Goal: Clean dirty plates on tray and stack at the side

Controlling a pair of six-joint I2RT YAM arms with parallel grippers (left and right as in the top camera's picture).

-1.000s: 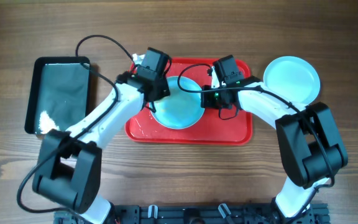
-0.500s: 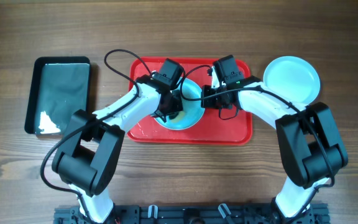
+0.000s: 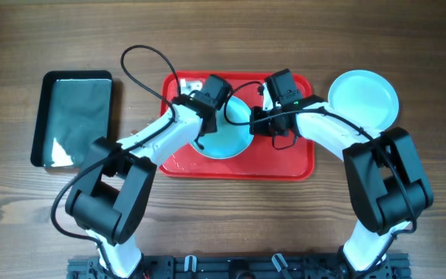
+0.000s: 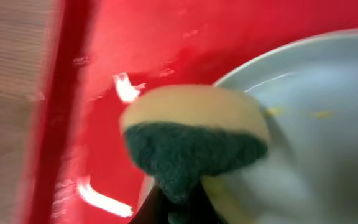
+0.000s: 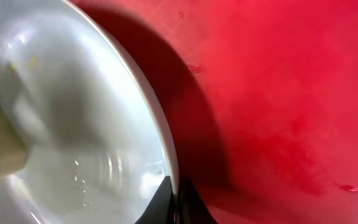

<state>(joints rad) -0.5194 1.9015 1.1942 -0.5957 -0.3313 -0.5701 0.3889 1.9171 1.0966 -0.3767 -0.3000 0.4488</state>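
Both arms lean in over the red tray [image 3: 285,167], one from each side. The left gripper [image 4: 179,196] is clamped on a yellow-and-green sponge [image 4: 194,140] right at the turquoise plate's [image 3: 227,143] edge, with the tray's raised rim close by. The right gripper [image 5: 176,199] pinches the plate's opposite rim, with bare tray floor beyond it. Another turquoise plate [image 3: 364,97] sits off the tray on the table.

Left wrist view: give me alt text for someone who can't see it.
A yellow sponge with a green scouring face, pinched in the left hand, sits over the rim of a pale plate on a red tray.
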